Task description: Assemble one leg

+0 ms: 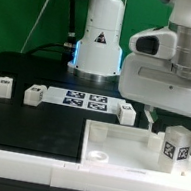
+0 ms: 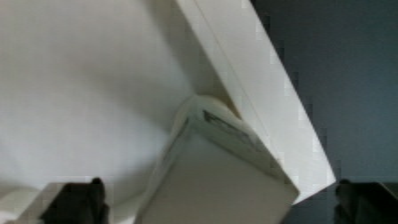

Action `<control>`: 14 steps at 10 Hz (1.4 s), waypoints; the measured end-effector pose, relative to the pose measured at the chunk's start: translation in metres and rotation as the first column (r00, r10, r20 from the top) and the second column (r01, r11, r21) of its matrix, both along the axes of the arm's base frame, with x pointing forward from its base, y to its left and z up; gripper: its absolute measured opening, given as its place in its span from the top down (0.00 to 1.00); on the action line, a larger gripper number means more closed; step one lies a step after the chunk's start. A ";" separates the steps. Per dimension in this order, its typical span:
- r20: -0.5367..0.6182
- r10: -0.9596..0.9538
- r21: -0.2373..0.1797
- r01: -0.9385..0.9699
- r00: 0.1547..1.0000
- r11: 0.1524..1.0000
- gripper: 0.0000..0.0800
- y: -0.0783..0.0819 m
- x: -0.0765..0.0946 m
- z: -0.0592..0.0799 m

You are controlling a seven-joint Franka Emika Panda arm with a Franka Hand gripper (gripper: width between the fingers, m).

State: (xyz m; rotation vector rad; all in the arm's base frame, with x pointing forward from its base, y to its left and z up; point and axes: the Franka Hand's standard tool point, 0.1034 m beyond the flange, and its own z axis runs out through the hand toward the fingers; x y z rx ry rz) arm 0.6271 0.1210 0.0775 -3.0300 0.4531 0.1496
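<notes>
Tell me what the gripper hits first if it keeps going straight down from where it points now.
Most likely the white leg standing at the tabletop's right end: the gripper hangs just above it, and the wrist view shows the leg's top right below, between the fingers. Depth is unclear.

Tabletop [image 1: 124, 149] fills lower right of exterior frame; one leg [image 1: 177, 146] stands at its right end, under arm. Marker board [image 1: 85, 103] lies mid-frame behind it, flanked by legs [image 1: 34, 95] [image 1: 127, 112]; another leg [image 1: 4, 86] far left.
</notes>
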 end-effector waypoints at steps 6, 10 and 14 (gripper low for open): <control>0.065 0.550 0.018 -0.552 0.832 0.833 0.19 0.002 0.000 -0.001; 0.065 0.554 0.017 -0.556 0.830 0.831 0.51 0.001 0.000 -0.001; 0.029 0.132 0.011 -0.133 0.991 0.991 0.63 -0.003 0.002 -0.002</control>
